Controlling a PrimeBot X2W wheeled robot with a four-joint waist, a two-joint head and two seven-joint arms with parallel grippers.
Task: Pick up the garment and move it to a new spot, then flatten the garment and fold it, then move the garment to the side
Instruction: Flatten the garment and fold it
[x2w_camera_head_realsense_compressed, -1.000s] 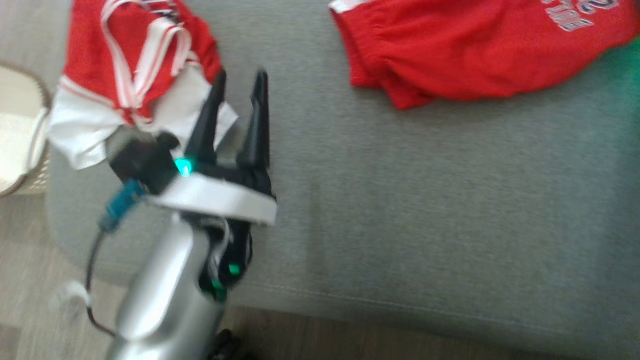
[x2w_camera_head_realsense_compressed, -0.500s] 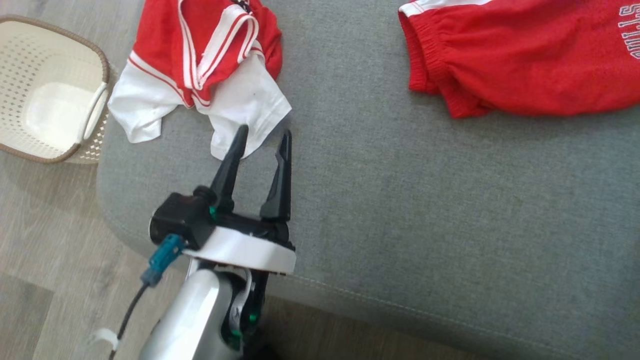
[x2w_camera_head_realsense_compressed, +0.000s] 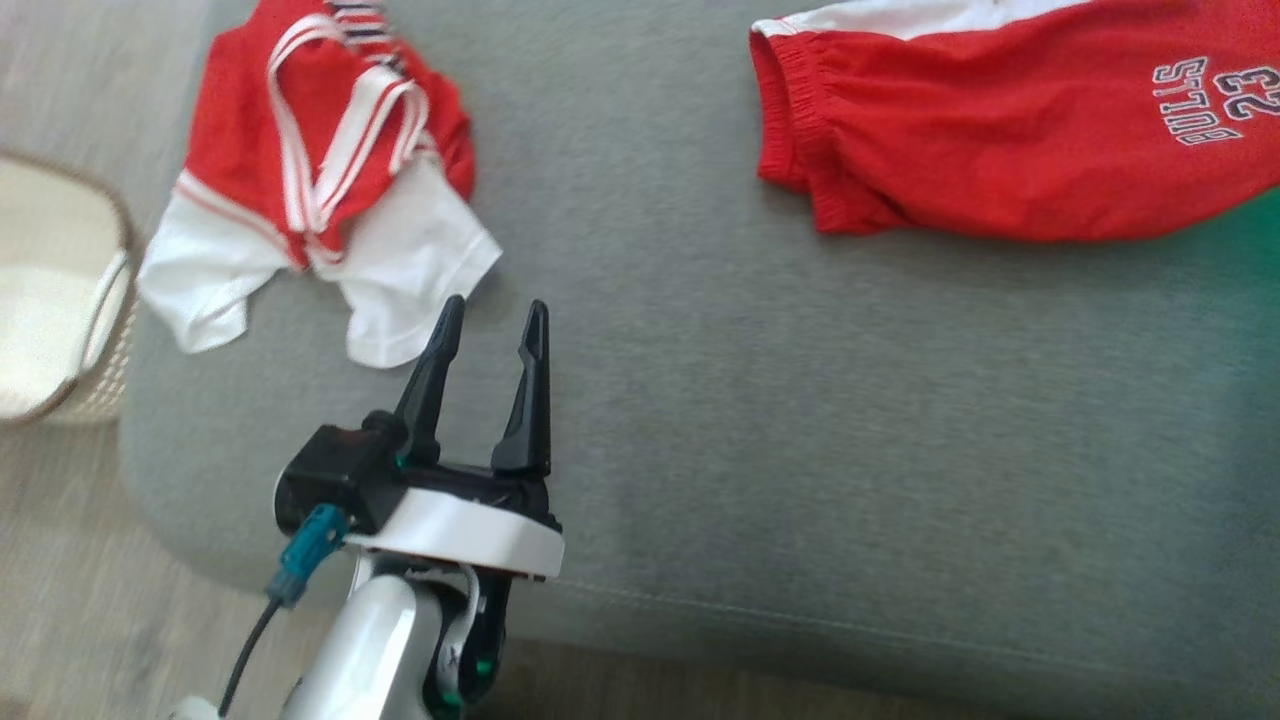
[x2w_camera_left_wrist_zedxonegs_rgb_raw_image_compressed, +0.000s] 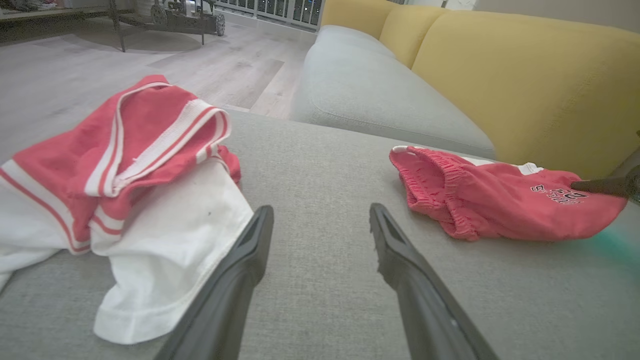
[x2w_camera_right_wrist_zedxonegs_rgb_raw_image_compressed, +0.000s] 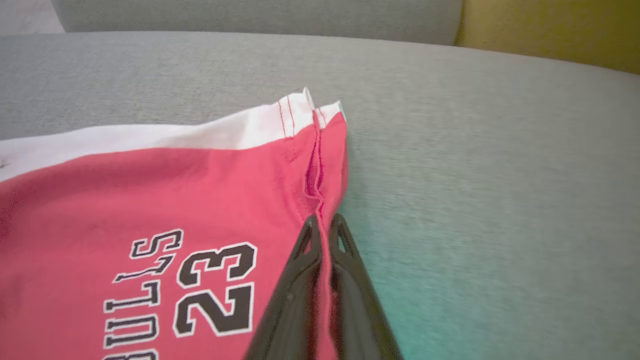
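My right gripper (x2w_camera_right_wrist_zedxonegs_rgb_raw_image_compressed: 324, 221) pinches the leg hem of the red shorts (x2w_camera_head_realsense_compressed: 1000, 150), lying far right on the grey cushion (x2w_camera_head_realsense_compressed: 800, 450). My left gripper (x2w_camera_head_realsense_compressed: 493, 318) hangs spread and empty. This looks like the folding step; next the hem goes over toward the waistband, without letting the fabric slip.

You see a crumpled red and white top (x2w_camera_head_realsense_compressed: 320, 190) lying on the grey cushion (x2w_camera_head_realsense_compressed: 800, 450), near its left corner. Just beside that corner, a cream basket (x2w_camera_head_realsense_compressed: 95, 390) stands on the wooden floor (x2w_camera_head_realsense_compressed: 80, 580). Behind the cushion there are yellow backrests (x2w_camera_left_wrist_zedxonegs_rgb_raw_image_compressed: 525, 85).
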